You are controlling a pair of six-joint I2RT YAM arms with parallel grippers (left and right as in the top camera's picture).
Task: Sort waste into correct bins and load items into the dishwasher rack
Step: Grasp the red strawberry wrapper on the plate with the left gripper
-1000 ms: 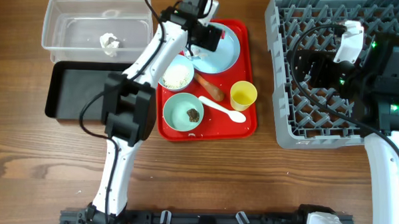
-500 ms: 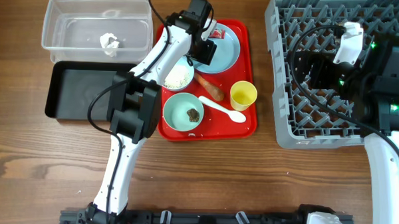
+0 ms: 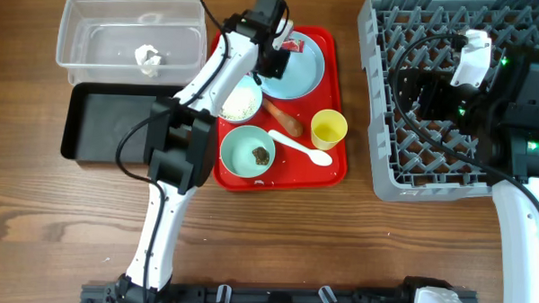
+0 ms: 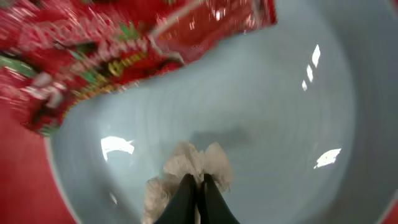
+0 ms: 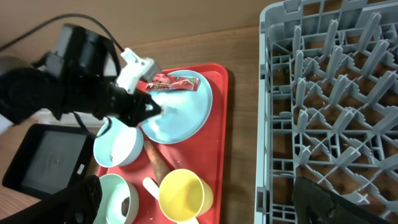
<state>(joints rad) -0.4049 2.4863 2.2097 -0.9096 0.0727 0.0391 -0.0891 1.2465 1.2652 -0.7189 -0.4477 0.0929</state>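
My left gripper [image 4: 198,182] is shut on a piece of crumpled white tissue [image 4: 186,160] lying on the light blue plate [image 4: 280,124]. The red-and-white wrapper [image 4: 124,43] rests on the plate's far rim. From overhead, the left gripper [image 3: 271,63] is at the plate's [image 3: 306,70] left side on the red tray [image 3: 336,86]. On the tray also sit a pale blue bowl [image 3: 240,101] of rice, a mint-green bowl [image 3: 251,153] holding a brown lump, a sausage piece [image 3: 284,119], a yellow cup [image 3: 328,128] and a white spoon [image 3: 301,148]. My right gripper [image 3: 424,89] hangs open over the rack [image 3: 386,165].
The clear tub [image 3: 94,24] at the back left holds one tissue ball [image 3: 148,59]. The black tray [image 3: 99,128] lies just in front of it. The left arm stretches from the near table edge over the tray's left side.
The left gripper has dropped onto the plate and shut on the tissue. The right arm has not moved.
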